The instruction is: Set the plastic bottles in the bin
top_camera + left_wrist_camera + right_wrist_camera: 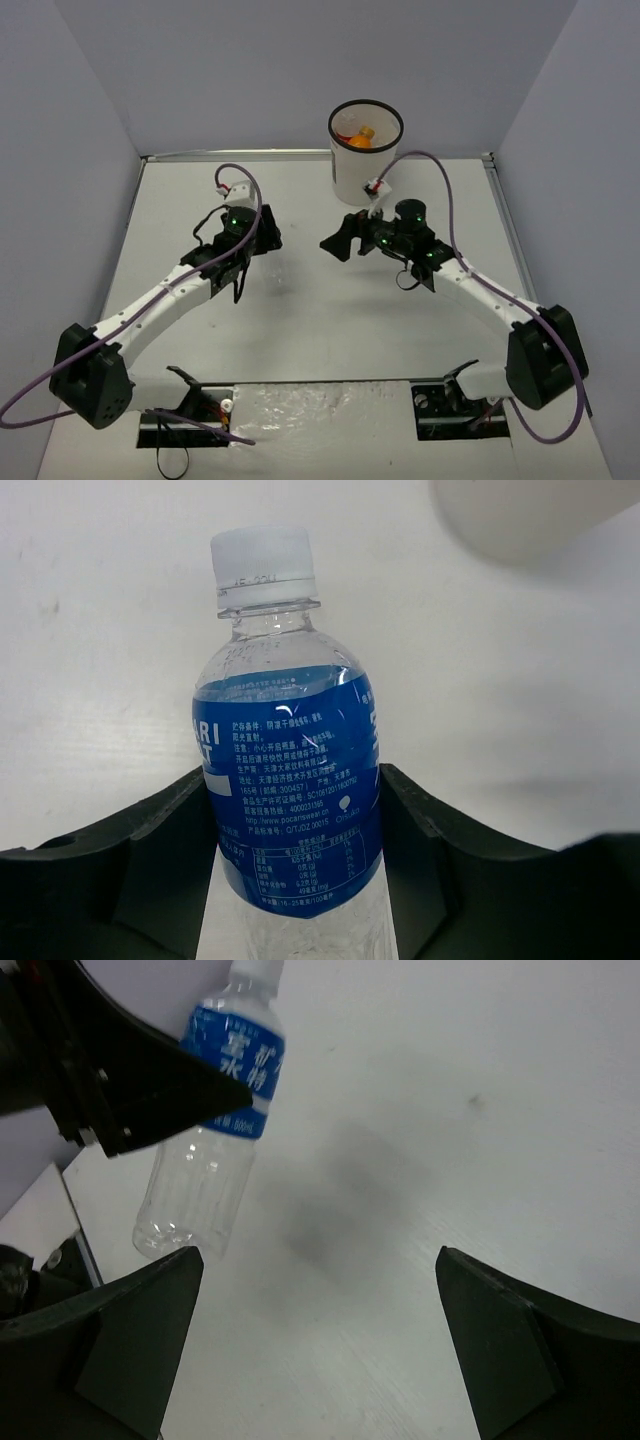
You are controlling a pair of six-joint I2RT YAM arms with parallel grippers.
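A clear plastic bottle with a blue label (290, 760) and a white cap sits between the two black fingers of my left gripper (298, 865), which is shut on its label. It hangs off the table. In the right wrist view the same bottle (215, 1140) slants down from the left gripper's black fingers (120, 1090). My right gripper (320, 1340) is open over bare table with nothing between its fingers. From above, the left gripper (255, 235) and right gripper (340, 242) face each other in front of the white bin (360, 182). An orange bottle (365, 133) lies inside the bin.
The white table (330, 320) is walled by grey panels at the back and on both sides. The bin stands at the back centre, close behind the right gripper. Purple cables loop above both arms. Both arm bases sit at the near edge.
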